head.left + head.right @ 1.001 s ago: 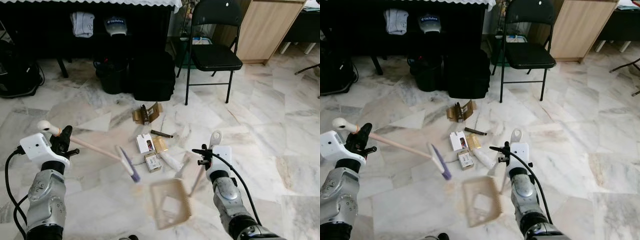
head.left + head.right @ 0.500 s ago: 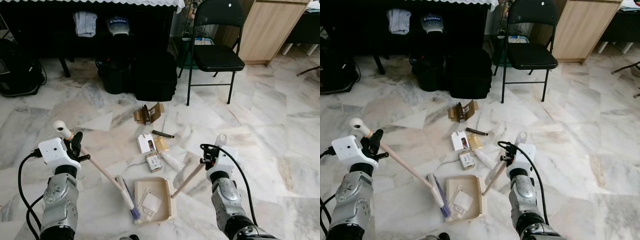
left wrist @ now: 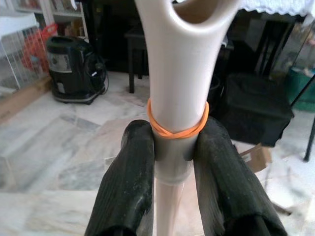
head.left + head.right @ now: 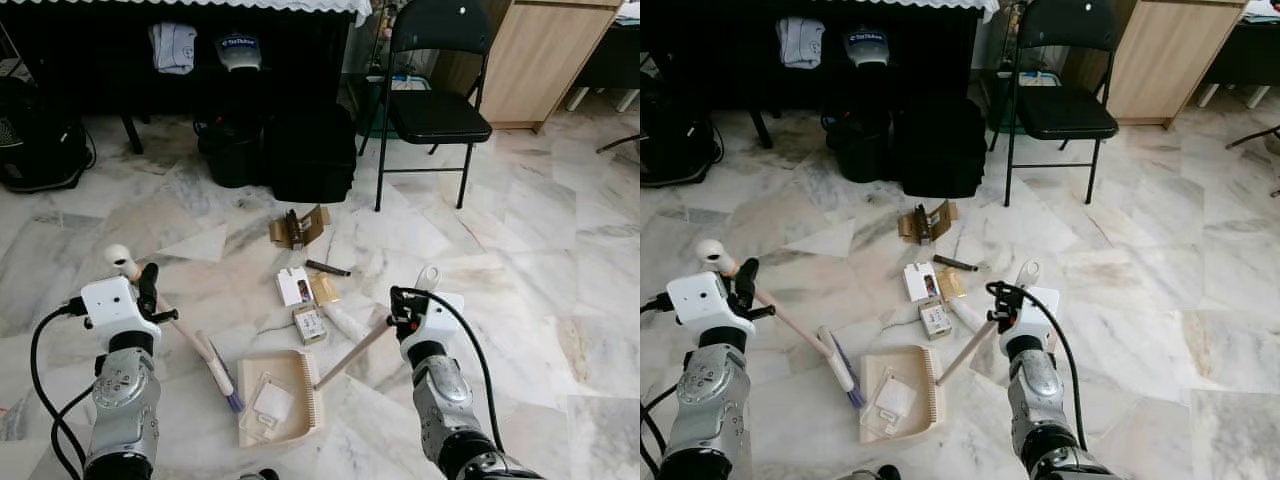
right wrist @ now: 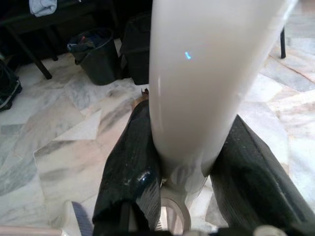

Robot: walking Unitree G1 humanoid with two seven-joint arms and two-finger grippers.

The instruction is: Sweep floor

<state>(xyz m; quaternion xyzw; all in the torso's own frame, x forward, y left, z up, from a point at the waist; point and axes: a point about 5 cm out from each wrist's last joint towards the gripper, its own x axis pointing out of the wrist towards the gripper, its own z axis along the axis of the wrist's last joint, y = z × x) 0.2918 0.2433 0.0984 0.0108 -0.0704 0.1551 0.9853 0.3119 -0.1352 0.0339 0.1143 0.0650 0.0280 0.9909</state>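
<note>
The left gripper (image 4: 150,290) clamps the broom (image 4: 205,352) handle; the right gripper (image 4: 398,305) clamps the dustpan (image 4: 281,396) handle. The remaining litter (image 4: 305,300) lies just beyond the pan's far side — the broom head sits beside its left edge, so the left arm is nearer.

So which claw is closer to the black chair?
Right. The right claw grips the dustpan handle on the floor before the chair, on the chair's side. The left claw holds the broom farther off, across the litter.
</note>
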